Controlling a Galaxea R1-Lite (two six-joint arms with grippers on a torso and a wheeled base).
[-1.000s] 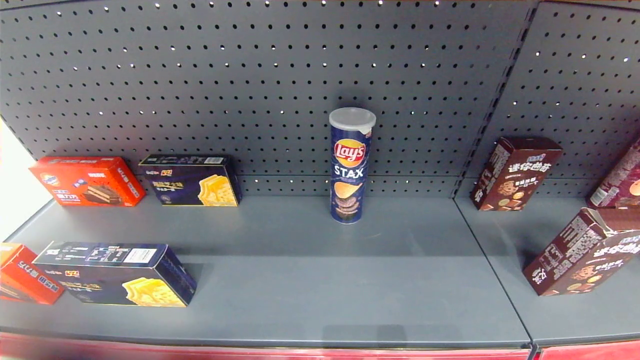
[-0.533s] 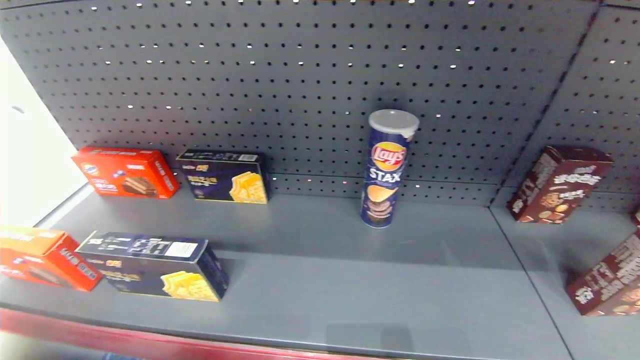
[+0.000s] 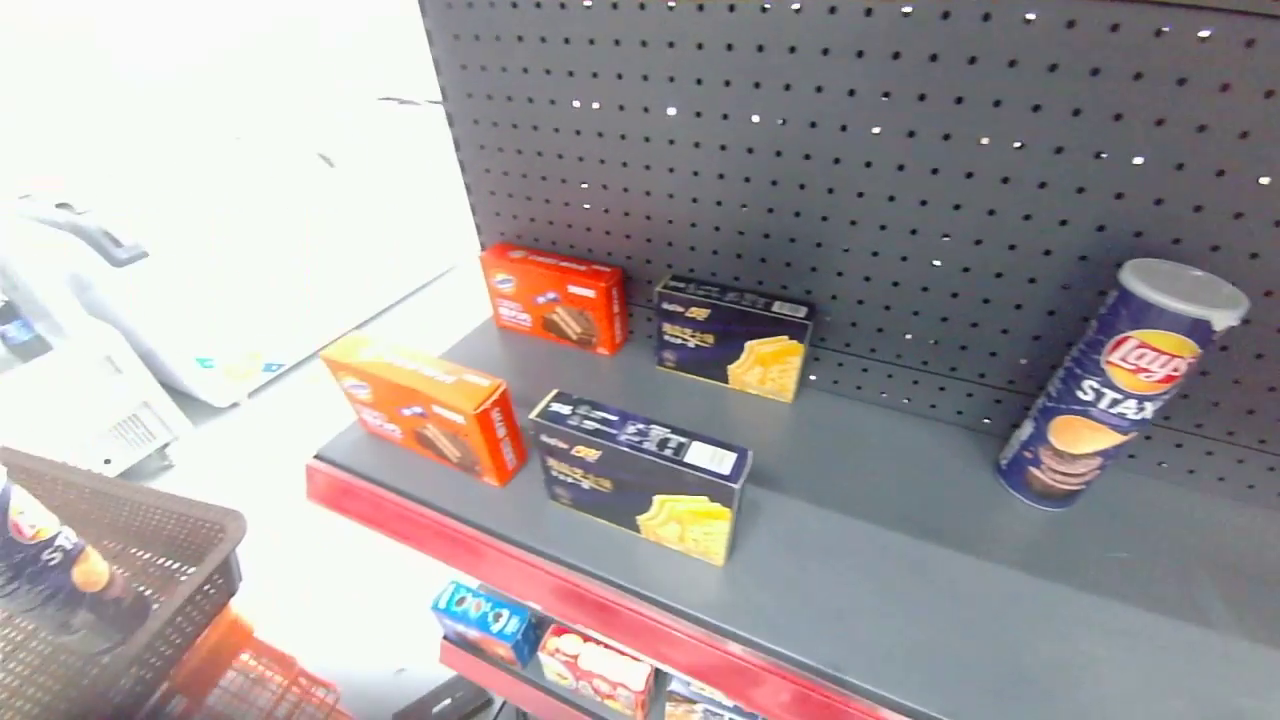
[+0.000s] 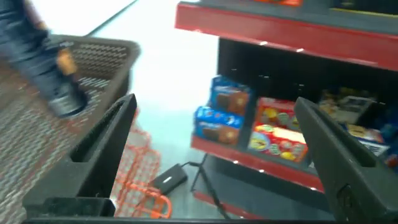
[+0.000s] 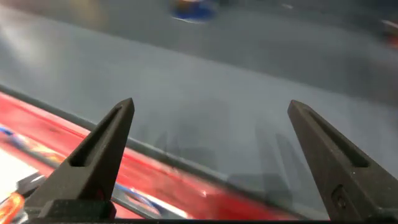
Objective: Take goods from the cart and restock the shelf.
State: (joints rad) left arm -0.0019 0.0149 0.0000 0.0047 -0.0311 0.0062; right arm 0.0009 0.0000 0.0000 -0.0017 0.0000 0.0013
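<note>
Both claws are spread wide and carrying nothing, so you look to be between picks here. Your left claw [image 4: 216, 106] hangs low, near the rim of the cart basket [image 3: 170, 540], and your right claw [image 5: 211, 106] sits over the grey shelf [image 3: 900, 560], just behind its red front lip. There's your likely pick: a blue chip can [image 3: 45, 565] inside the basket, leaning over by the look of it and partly cut off at the frame edge. Its twin, the standing can [image 3: 1120, 390], is upright at the back of the shelf against the pegboard, well apart from the orange boxes [image 3: 430, 415] and navy boxes [image 3: 640, 475]. I'd expect the chip can to be light, a stiff tube with a smooth, rounded wall that can slip or roll, and thin enough to dent if you squeeze hard. Take it across the middle of the body, not by the plastic lid, which could pop off, and close gently
</note>
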